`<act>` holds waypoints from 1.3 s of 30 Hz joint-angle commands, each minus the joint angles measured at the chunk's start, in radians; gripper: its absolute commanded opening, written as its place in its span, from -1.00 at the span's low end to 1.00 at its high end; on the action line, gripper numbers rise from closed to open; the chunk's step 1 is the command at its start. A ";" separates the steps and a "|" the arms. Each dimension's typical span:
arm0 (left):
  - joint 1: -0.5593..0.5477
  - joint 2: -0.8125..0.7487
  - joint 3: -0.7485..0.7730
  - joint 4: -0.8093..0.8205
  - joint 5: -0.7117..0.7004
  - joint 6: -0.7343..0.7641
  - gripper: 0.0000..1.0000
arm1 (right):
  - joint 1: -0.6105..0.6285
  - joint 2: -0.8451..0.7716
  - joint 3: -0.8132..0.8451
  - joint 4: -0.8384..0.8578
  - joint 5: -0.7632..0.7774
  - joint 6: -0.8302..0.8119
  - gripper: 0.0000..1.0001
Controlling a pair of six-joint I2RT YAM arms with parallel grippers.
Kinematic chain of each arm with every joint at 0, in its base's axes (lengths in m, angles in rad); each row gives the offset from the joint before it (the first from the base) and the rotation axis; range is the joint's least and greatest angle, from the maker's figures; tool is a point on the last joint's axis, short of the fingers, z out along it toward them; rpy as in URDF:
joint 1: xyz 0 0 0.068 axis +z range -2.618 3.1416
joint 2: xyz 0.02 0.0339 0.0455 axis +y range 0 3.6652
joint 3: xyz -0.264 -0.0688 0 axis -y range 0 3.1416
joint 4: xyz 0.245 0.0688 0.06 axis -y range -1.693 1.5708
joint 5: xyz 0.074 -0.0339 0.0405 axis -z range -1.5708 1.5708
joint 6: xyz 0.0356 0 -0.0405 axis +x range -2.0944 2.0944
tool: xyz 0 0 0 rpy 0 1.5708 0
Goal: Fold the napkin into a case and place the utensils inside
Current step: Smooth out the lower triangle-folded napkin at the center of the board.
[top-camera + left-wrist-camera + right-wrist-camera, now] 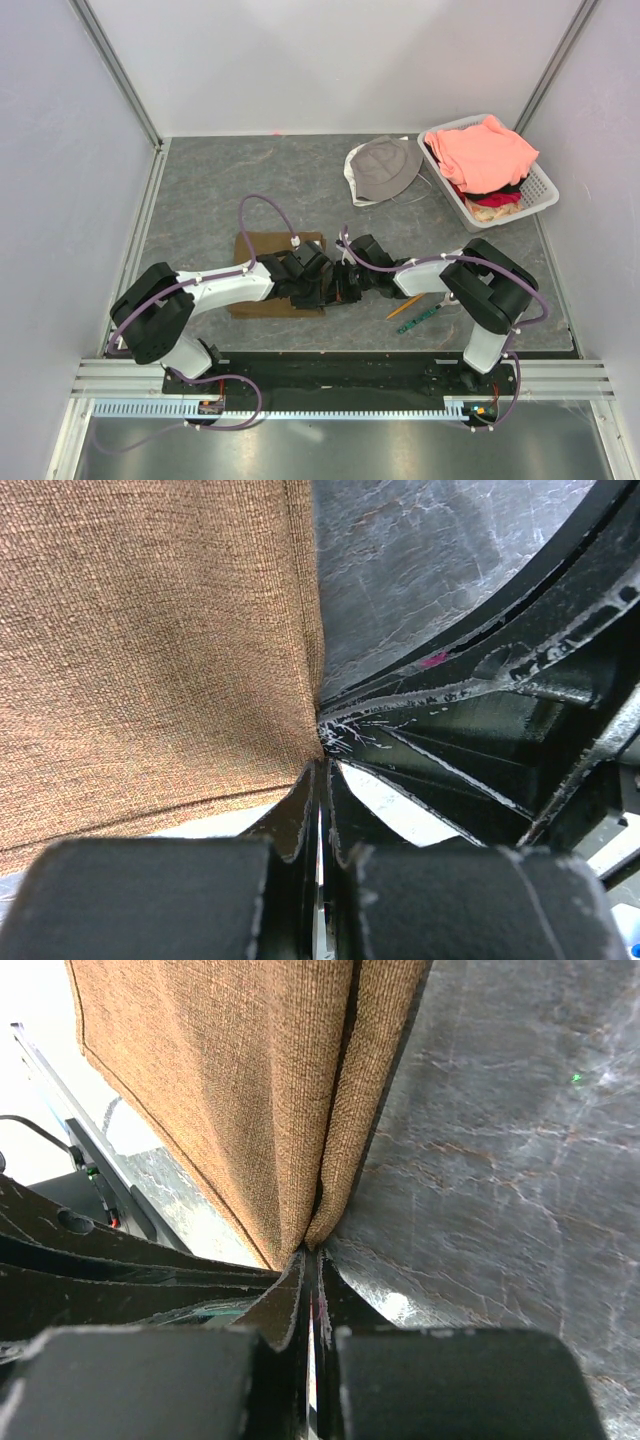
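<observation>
- left claw [322,768] clenched on the napkin [150,660] corner, cloth spreading ahead and left of its tips
- right claw [312,1258] clenched on a doubled fold of it, straight ahead of its tips
- claws side by side
- orange fork [405,306] and green utensil [420,319] on table [250,180], right of right claw, off the cloth

The left arm [225,285] and right arm [430,270] meet mid-frame over the napkin [262,247], crowding the centre. The table [220,180] lies open at upper left. A bucket hat [386,168] and basket [541,180] fill the upper right; the fork [405,306] and patterned utensil [420,319] lie lower right of centre.
</observation>
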 commanded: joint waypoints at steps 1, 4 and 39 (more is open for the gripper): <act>-0.009 0.006 -0.007 0.059 0.020 -0.045 -0.96 | 0.000 0.004 0.031 -0.010 0.002 -0.020 -0.99; -0.009 0.013 0.000 0.036 0.023 -0.028 -0.89 | -0.025 -0.026 0.084 -0.148 0.071 -0.112 -0.69; 0.193 -0.440 0.042 -0.169 0.060 0.099 -0.40 | -0.206 0.377 0.690 -0.365 0.129 -0.263 -0.43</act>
